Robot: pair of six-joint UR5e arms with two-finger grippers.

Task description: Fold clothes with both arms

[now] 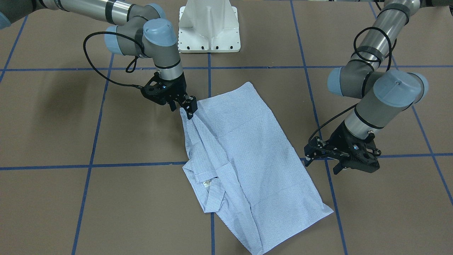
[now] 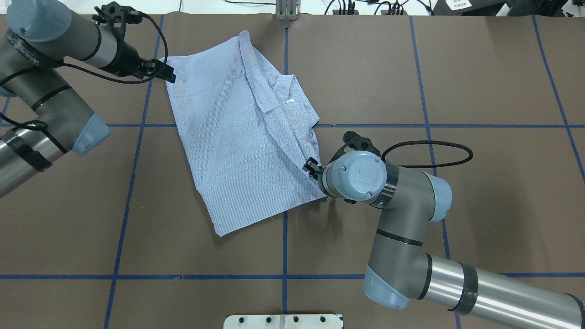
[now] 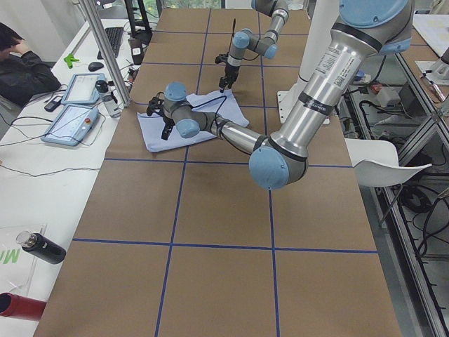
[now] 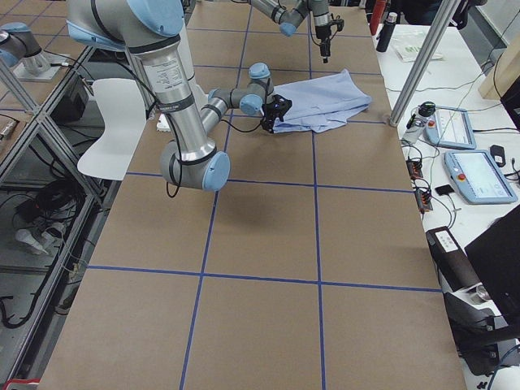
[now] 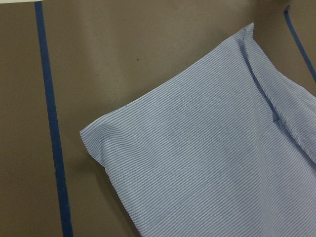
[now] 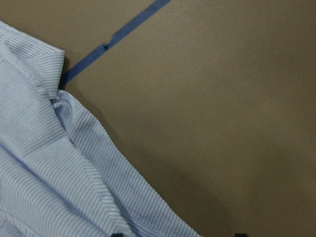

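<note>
Item: shirt [image 1: 244, 148], light blue and white fine stripe, lying near table centre. It is folded into a long slanted panel with creases across it. Bunched folds, collar and white neck label [image 1: 207, 182] sit at its 7 o'clock in the front-facing view. At the shirt's 10 o'clock: right gripper [image 1: 182, 110], low against a shirt corner, jaws parted astride the edge (wrist view: one fingertip over cloth, one over bare table). At 12 o'clock: white pedestal base [image 1: 208, 32]. At 3 o'clock: left gripper [image 1: 320, 166], released, just beside the long edge. Overhead, the right arm's wrist [image 2: 358, 173] hides its own fingers and a shirt corner. Surface: brown table [image 1: 53, 124] gridded with blue tape [image 1: 91, 164]. Room: white desk [image 3: 49, 182] with tablets [image 3: 70, 119], black bottle [image 3: 42, 248], seated person [image 3: 21, 67].
</note>
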